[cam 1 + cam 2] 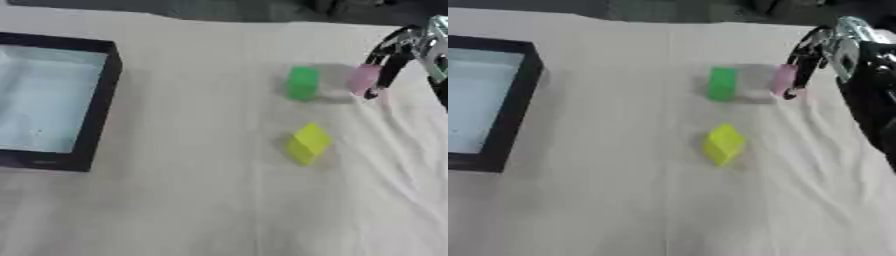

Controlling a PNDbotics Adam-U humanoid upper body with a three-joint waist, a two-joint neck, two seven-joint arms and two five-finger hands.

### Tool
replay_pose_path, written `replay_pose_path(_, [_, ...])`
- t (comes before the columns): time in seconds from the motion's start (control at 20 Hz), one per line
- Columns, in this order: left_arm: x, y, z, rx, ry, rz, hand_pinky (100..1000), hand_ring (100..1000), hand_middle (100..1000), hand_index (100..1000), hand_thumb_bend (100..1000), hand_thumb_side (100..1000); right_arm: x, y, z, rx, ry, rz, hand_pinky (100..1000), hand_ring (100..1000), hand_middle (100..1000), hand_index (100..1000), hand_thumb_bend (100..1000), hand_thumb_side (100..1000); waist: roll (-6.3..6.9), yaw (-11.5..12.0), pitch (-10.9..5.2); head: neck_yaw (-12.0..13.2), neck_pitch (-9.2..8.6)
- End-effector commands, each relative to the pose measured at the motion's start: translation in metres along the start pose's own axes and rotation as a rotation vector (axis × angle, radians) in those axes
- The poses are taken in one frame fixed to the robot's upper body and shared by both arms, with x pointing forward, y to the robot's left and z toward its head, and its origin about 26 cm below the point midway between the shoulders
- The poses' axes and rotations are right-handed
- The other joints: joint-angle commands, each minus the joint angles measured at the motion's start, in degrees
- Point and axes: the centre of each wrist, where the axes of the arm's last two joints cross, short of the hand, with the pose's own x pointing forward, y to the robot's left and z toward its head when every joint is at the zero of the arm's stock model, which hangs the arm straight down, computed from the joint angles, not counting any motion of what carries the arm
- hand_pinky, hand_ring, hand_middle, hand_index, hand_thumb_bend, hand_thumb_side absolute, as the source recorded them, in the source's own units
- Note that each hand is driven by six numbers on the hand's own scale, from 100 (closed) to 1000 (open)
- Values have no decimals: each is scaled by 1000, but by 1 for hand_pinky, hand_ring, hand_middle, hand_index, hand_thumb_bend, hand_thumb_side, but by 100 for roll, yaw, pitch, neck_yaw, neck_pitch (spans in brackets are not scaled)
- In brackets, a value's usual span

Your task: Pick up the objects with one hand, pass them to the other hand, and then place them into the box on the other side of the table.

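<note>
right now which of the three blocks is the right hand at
The pink block, farthest right: the right hand has its fingers curled at it. The green block and yellow block stand apart, untouched.

A lab-style test bench: a table draped in a creased white cloth [175, 210], a black-walled box [101, 100] at left, plain coloured blocks [306, 142] right of centre.

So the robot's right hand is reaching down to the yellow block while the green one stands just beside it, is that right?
Not quite. The right hand is at the pink block, not the yellow block, which lies nearer the camera, untouched. The green block does stand just beside the pink one. The left eye view shows it.
</note>
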Motion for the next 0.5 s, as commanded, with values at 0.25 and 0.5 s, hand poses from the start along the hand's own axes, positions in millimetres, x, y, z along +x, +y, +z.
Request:
replay_pose_path(0.25, [13, -2, -3, -13, -39, 12, 745, 763, 749, 871, 279, 699, -8, -9, 4, -48, 24, -20, 959, 946, 926, 926, 487, 100, 103, 24, -16, -41, -97])
replay_pose_path(0.5, [13, -3, -4, -14, -39, 17, 745, 762, 749, 870, 279, 698, -10, -6, 1, -67, 40, -35, 946, 932, 897, 914, 452, 100, 108, 38, -7, -48, -120])
